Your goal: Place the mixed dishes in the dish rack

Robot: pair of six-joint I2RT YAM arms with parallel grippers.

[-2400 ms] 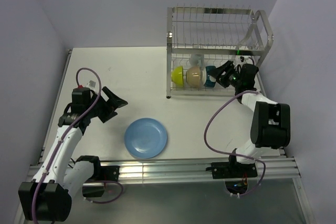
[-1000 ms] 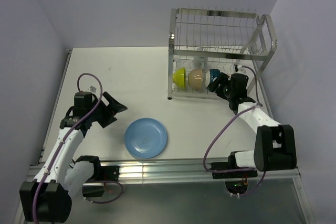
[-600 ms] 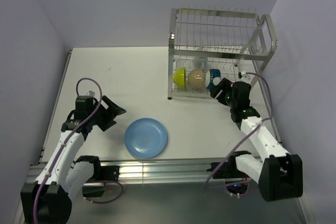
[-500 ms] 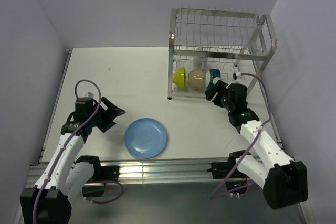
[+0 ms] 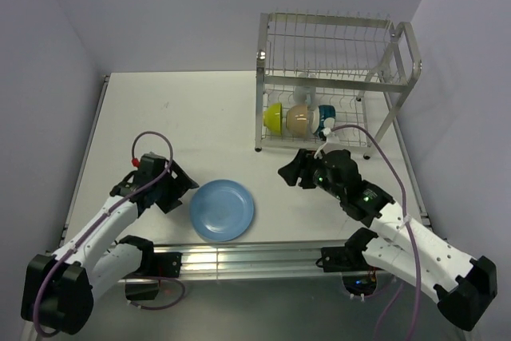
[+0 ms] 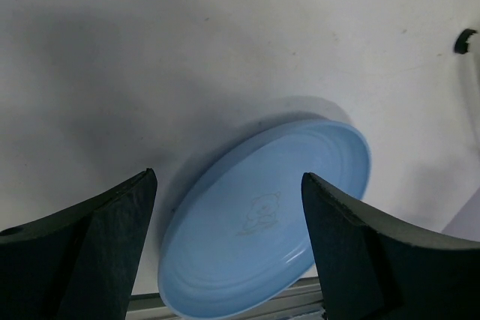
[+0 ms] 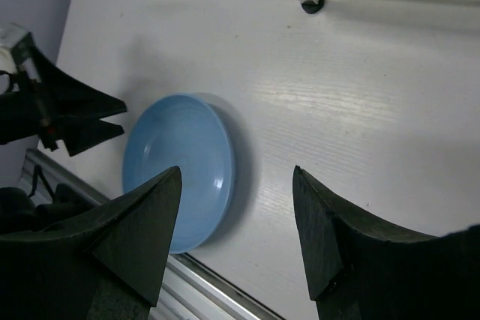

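Note:
The large blue plate (image 5: 222,209) lies flat near the table's front edge. It also takes up the lower middle of the left wrist view (image 6: 270,215) and shows in the right wrist view (image 7: 180,170). My left gripper (image 5: 182,185) (image 6: 229,241) is open just left of the plate's rim, jaws straddling nothing. My right gripper (image 5: 291,173) (image 7: 236,237) is open and hangs over bare table to the plate's right. The dish rack (image 5: 335,77) stands at the back right. On its lower shelf sit the lime-green bowl (image 5: 272,117), the cream bowl (image 5: 298,120) and the dark bowl (image 5: 323,120).
A pale mug-like shape (image 5: 303,93) shows behind the bowls in the rack. A rack foot (image 7: 311,1) stands at the top of the right wrist view. An aluminium rail (image 5: 255,257) runs along the near table edge. Walls close in on both sides.
My right arm has drawn back from the rack and swung left and nearer, toward the plate. My left gripper has moved down to the plate's left rim.

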